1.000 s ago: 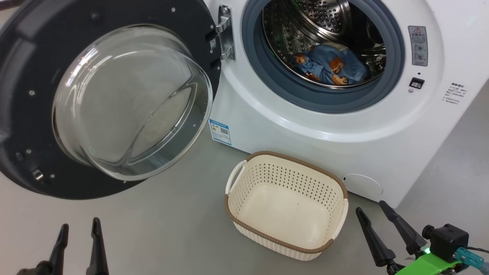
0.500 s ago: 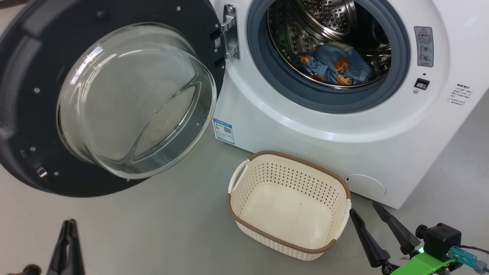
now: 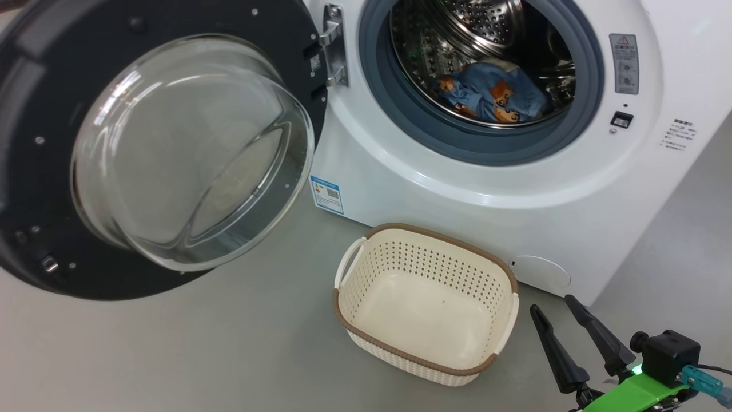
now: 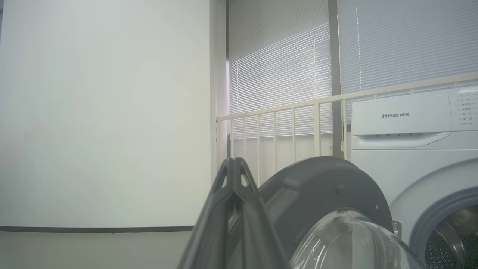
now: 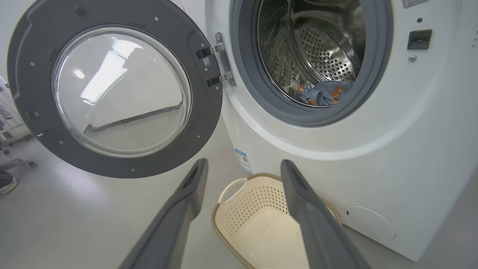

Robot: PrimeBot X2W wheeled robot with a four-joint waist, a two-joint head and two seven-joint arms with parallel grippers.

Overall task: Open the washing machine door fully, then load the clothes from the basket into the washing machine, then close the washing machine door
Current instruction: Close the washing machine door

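Door [image 3: 189, 154] stands swung wide, left of the opening, glass bowl facing out. Left gripper [image 4: 233, 168]: fingers pressed together, holding nothing, pointing past the door's upper rim. Clothes [image 3: 486, 94] lie low in the drum of the washing machine [image 3: 457, 189], near its front lip. Basket [image 3: 434, 260] sits empty on the floor just in front of the machine, below the opening. Right gripper [image 3: 552, 304]: spread, empty, just right of the basket. Judgement: loading looks done and closing remains. Risks: a push on the smooth bulging glass could slide off; too weak a push could leave the latch unengaged; cloth near the grey seal could get trapped.
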